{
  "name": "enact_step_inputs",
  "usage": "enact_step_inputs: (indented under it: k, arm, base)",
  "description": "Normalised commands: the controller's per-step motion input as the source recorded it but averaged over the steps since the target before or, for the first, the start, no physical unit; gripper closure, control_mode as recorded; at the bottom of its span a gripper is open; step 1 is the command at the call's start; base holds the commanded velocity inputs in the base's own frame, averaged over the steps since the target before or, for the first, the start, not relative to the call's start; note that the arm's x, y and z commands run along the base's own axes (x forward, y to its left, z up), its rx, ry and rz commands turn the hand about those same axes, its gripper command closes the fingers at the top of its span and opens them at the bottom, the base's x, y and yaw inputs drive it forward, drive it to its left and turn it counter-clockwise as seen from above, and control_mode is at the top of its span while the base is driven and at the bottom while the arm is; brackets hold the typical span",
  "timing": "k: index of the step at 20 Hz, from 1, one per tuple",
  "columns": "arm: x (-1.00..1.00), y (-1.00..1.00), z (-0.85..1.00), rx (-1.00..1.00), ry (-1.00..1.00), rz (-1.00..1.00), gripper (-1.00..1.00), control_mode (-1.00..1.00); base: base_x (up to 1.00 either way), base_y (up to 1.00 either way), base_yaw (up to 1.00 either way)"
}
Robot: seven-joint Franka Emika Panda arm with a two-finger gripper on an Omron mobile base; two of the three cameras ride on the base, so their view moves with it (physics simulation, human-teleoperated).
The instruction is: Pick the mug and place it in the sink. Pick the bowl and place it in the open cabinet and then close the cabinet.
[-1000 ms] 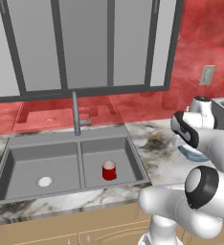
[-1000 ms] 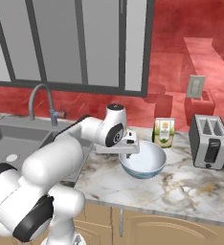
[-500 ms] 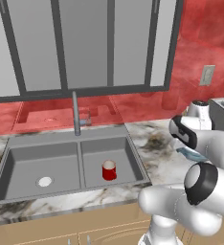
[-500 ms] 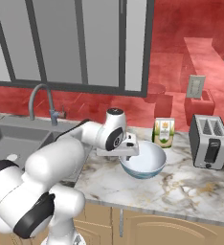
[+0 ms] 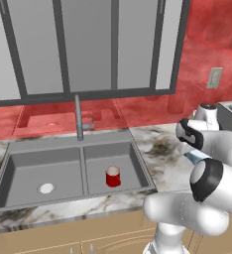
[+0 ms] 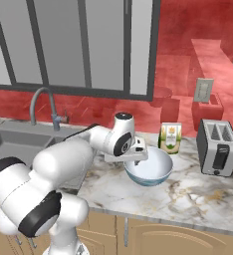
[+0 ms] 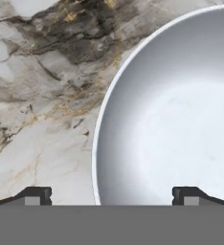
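Small glossy red cylindrical mug (image 5: 113, 176) w/ white inside stands upright on the floor of the right basin of the wide grey double-basin sink (image 5: 19, 163), near that basin's front wall. Left basin has a pale round drain (image 5: 46, 188). Tall curved grey metal faucet (image 5: 79, 118) rises from the back rim of the sink, about at the divider btw basins.

Round white ceramic bowl (image 6: 149, 167), blue pattern on the outside, sits upright on the marbled grey-white worktop (image 6: 198, 191), right of the sink, roughly mid-depth btw wall and front edge. Just behind it, near the red wall, a small green-and-yellow carton (image 6: 170, 138). Silver two-slot toaster (image 6: 217, 147) stands further right on the worktop, apart from the bowl.

Two-finger gripper (image 7: 112, 195) of the white arm is at the bowl's left rim, pointing down. Jaws spread wide, nothing in them; in the hand view one dark fingertip (image 7: 36, 195) is over bare worktop outside the rim, the other over the bowl's white inside, so the rim lies btw them. Whether a tip touches the rim: can't tell.

Above the sink, grey glass-fronted wall cabinets (image 5: 88, 44) w/ dark frames, doors shut.
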Motion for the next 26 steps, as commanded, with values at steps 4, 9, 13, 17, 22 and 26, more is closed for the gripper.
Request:
enact_step_inputs:
  k: [4, 9, 13, 17, 22, 26]
  arm:
    - [0.16, -0.06, -0.04, 0.00, 0.00, 0.04, -1.00, -1.00]
    - [0.14, -0.01, -0.13, 0.00, 0.00, 0.04, -1.00, -1.00]
    - [0.01, 0.00, -0.18, 0.00, 0.00, 0.03, -1.00, -1.00]
    - [0.00, 0.00, -0.17, 0.00, 0.00, 0.01, -1.00, -1.00]
    - [0.00, -0.01, -0.13, 0.00, 0.00, 0.03, -1.00, -1.00]
    - [0.00, -0.04, -0.13, 0.00, 0.00, 0.04, -1.00, -1.00]
  base:
    - [0.00, 0.00, 0.00]
    - [0.00, 0.00, 0.00]
    - [0.00, 0.00, 0.00]
    - [0.00, 0.00, 0.00]
    - [0.00, 0.00, 0.00]
    - [0.00, 0.00, 0.00]
